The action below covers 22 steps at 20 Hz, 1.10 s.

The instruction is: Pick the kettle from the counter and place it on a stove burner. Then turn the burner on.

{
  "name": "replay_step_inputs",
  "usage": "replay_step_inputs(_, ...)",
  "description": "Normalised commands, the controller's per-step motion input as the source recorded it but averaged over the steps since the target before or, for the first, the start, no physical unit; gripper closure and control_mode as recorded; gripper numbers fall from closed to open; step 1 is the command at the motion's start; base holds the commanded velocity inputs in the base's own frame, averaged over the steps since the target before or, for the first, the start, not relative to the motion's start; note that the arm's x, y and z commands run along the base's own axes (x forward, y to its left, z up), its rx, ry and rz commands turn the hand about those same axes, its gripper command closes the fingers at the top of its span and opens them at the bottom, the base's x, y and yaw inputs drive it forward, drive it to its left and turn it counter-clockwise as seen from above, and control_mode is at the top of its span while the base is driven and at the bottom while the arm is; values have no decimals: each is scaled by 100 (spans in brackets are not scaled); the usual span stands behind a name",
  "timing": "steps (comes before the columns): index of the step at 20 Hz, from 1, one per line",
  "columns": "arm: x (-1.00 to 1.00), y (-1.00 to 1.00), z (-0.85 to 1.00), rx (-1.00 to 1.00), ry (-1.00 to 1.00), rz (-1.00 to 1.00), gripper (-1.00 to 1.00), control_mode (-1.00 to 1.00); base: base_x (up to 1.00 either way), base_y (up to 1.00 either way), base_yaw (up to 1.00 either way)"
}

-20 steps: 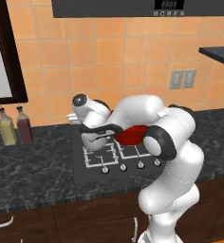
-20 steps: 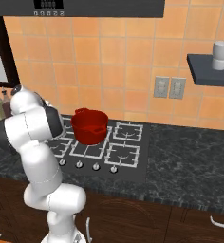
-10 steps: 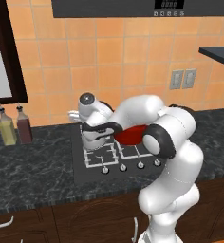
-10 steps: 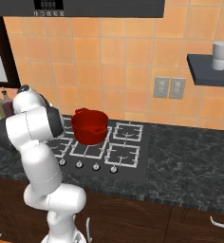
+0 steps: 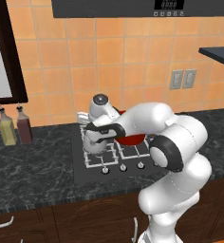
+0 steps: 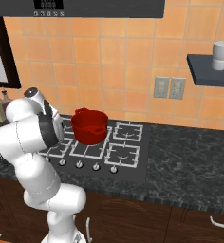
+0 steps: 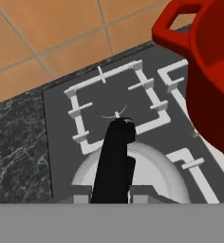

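Kettle hangs by its black handle, gripper pinching it, over front-left burner; could bump red pot nearby or land off-centre.

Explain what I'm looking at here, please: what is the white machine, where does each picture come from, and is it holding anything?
It is a white robot arm on a driving base in a simulated kitchen. Two cameras ride behind the arm, to its left and right; the third sits on its hand, looking along the gripper. A black cooktop with white wire burner grates is set in a dark stone counter. A red pot stands on the middle grate. Two bottles stand at the counter's left end. The gripper is shut on the black handle of the silvery kettle, above a front grate beside the pot. Whether the kettle already rests on that grate, I cannot tell.
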Motion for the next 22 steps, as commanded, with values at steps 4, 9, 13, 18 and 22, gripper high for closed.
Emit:
replay_step_inputs(4,-47,-30,-51,0,3,0,100,-100,0,0,0)
replay_step_inputs(9,-8,-27,-31,0,1,1,100,-100,0,0,0)
replay_step_inputs(13,0,-30,0,0,11,4,100,-100,0,0,0)
replay_step_inputs(18,0,-4,5,-4,18,4,100,-100,0,0,0)
replay_step_inputs(22,0,8,14,-11,23,2,100,-100,0,0,0)
